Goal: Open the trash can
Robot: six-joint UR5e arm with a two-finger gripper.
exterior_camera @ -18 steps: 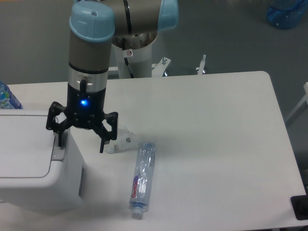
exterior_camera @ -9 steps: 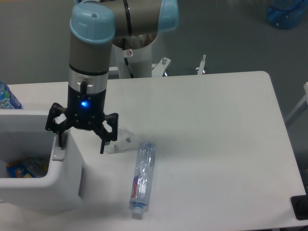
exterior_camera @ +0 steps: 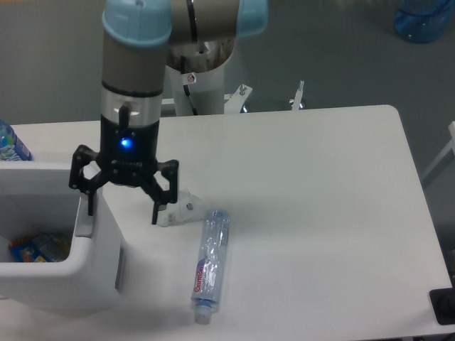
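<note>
The white trash can (exterior_camera: 92,280) stands at the table's left front, and its top is open, showing coloured litter (exterior_camera: 28,247) inside. The flat lid is not visible. A grey push tab (exterior_camera: 85,229) sits on the rim's right edge. My gripper (exterior_camera: 122,210) hangs open over that right edge, one finger (exterior_camera: 89,202) just above the tab and the other finger (exterior_camera: 156,210) outside the can's wall. Nothing is between the fingers except the can's edge.
A clear crushed plastic bottle (exterior_camera: 210,264) lies on the table right of the can, with crumpled clear plastic (exterior_camera: 179,207) beside my outer finger. A blue bottle (exterior_camera: 10,142) pokes in at the left edge. The arm's base (exterior_camera: 199,85) stands behind the table.
The can's lid was closed a second ago and is now open, showing the inside. My gripper has risen slightly above the tab.
</note>
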